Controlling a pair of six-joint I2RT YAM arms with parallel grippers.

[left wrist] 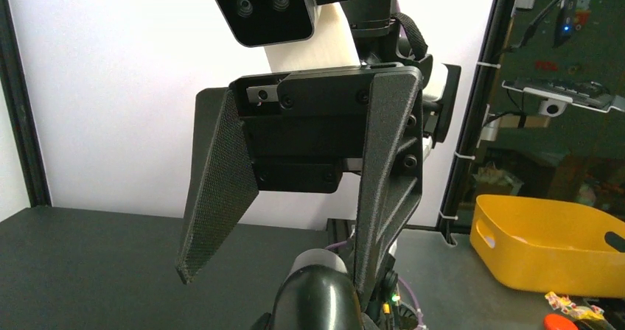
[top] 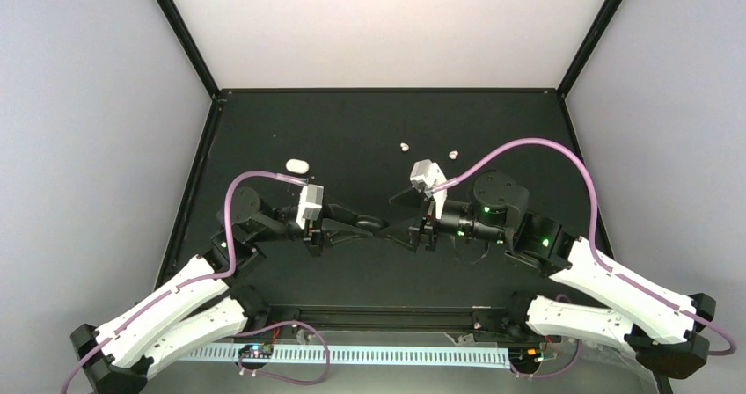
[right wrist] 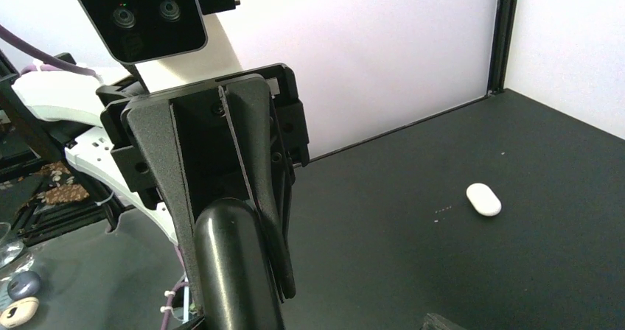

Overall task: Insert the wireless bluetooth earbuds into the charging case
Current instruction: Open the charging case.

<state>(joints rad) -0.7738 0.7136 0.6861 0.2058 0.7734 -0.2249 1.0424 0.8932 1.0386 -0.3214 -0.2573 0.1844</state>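
The charging case (top: pixel 297 164) is a white oval pill lying shut at the table's back left, and the case (right wrist: pixel 483 199) also shows in the right wrist view. One white earbud (top: pixel 405 146) and a second white earbud (top: pixel 453 154) lie loose at back centre. No black earbuds show. My left gripper (top: pixel 380 225) points right, closed on a glossy black thing. The right wrist view shows the left gripper (right wrist: pixel 286 289) head-on, fingers closed on the black thing. My right gripper (top: pixel 396 215) points left, open and empty, almost tip to tip with the left. The left wrist view shows the right gripper (left wrist: pixel 274 267) with jaws wide apart.
The glossy black thing in my left gripper fills the bottom of the left wrist view, and it also fills the bottom of the right wrist view. Walls and black posts (top: pixel 189 51) enclose the table. A purple cable (top: pixel 528 145) arcs over the right side. A yellow bin (left wrist: pixel 545 249) stands outside.
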